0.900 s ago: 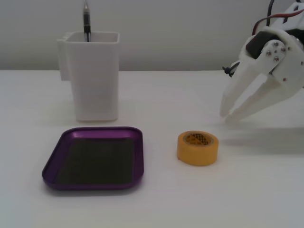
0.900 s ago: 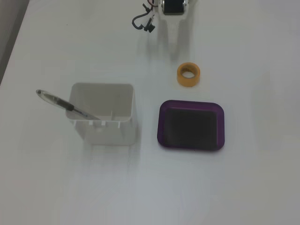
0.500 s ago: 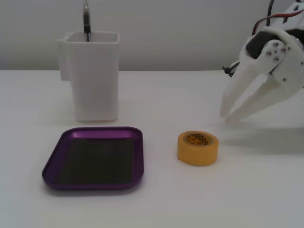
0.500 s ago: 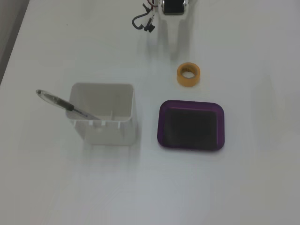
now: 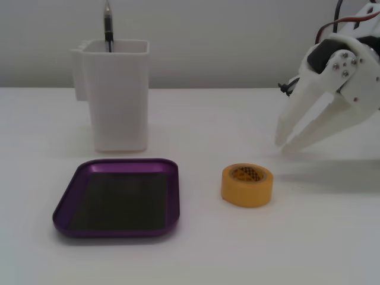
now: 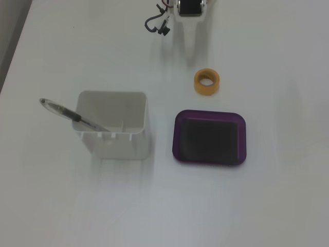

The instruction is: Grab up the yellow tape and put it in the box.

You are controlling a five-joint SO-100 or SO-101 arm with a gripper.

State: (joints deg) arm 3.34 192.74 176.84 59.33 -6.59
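The yellow tape (image 5: 247,184) lies flat, hole facing up.

No readable text, label, brand, number or sign appears in either fixed view. The small thick roll of yellow-orange tape (image 5: 247,184) has a dark criss-cross pattern on its inner core, but no letters can be made out there. The tall white plastic container (image 5: 117,94) is plain.
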